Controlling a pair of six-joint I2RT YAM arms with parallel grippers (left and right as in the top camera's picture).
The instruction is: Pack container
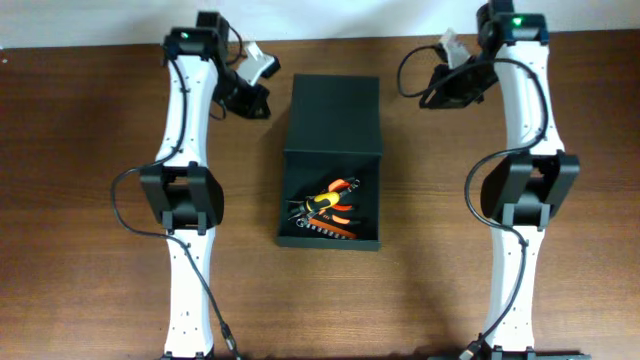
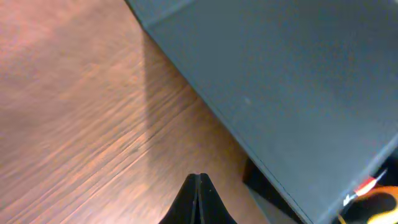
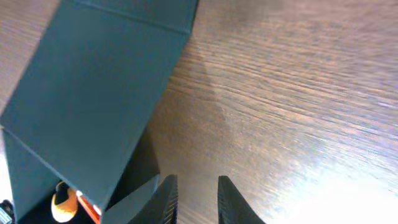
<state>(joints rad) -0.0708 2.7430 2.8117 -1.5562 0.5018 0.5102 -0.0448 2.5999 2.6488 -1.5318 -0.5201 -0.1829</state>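
Container (image 1: 312, 175) lengthwise front-to-back (lid (image 1: 335, 112) rearward), left end effector (image 2: 198, 177) closed, empty, right end effector (image 3: 195, 180) ajar, empty

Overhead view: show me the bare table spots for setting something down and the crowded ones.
Bare table lies between the container and the right arm, in front of the container, and outside the left arm. The strip between left arm and container is narrower. Crowded: beside the lid, and around the tools inside.

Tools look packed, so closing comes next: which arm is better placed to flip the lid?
Probably left: the left pincer, shut, sits closer to the lid; the right pincer, open, is farther off.
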